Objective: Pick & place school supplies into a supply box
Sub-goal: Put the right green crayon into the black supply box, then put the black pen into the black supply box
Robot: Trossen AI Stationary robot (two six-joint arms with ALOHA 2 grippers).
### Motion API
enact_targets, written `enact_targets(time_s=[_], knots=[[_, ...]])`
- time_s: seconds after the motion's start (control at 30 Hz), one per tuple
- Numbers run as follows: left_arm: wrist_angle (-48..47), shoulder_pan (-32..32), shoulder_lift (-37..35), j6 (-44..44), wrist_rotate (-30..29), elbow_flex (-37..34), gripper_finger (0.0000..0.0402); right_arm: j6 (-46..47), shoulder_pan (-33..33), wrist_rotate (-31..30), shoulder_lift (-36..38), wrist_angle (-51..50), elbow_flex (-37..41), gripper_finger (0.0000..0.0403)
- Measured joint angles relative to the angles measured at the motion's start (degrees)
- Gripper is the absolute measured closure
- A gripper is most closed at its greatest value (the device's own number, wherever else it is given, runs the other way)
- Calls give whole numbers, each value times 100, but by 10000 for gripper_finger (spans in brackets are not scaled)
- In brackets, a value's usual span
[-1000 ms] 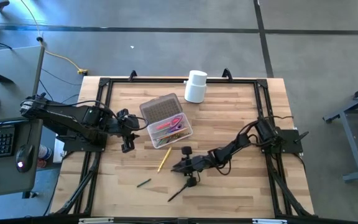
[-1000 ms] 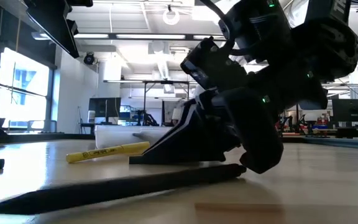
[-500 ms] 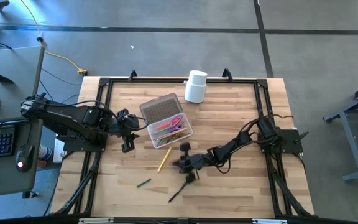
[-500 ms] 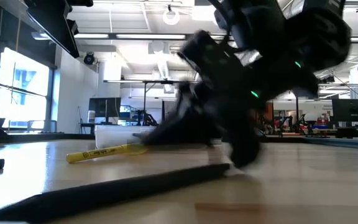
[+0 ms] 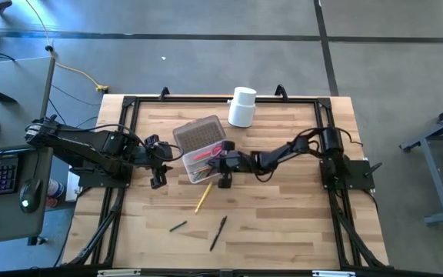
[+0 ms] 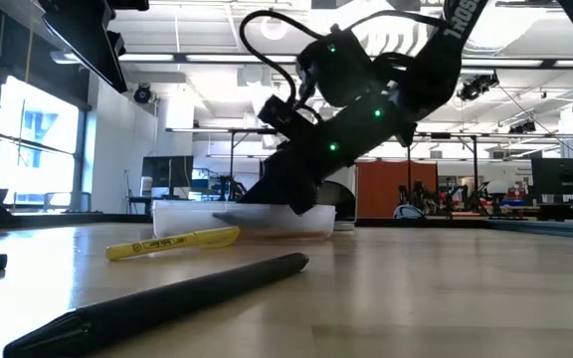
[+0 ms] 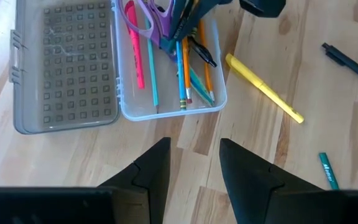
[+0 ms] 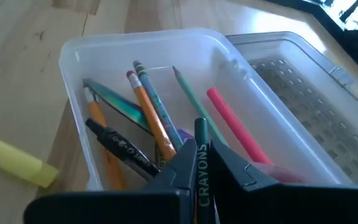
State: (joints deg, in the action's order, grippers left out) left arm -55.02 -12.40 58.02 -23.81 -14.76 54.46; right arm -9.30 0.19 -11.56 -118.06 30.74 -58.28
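"CRAYONS"-marked green stick (image 8: pixel 202 168) between fingers (image 8: pixel 180 163)

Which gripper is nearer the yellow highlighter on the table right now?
The right. The right gripper is over the open supply box, shut on a green crayon, just beyond the yellow highlighter. The left gripper waits, open, on the box's other side, farther away.

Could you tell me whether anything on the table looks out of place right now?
Three supplies lie loose on the table outside the supply box: a yellow highlighter, a black pen and a small green pencil. Nothing looks spilled or damaged.
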Motion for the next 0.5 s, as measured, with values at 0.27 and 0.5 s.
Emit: enact_targets(time_s=[0.27, 0.5], knots=[[4, 2, 0, 96, -260, 0, 229, -118, -84, 207, 0, 64, 0, 355], [9, 2, -1, 107, -283, 0, 229, -134, 212, 166, 22, 444, -4, 314]])
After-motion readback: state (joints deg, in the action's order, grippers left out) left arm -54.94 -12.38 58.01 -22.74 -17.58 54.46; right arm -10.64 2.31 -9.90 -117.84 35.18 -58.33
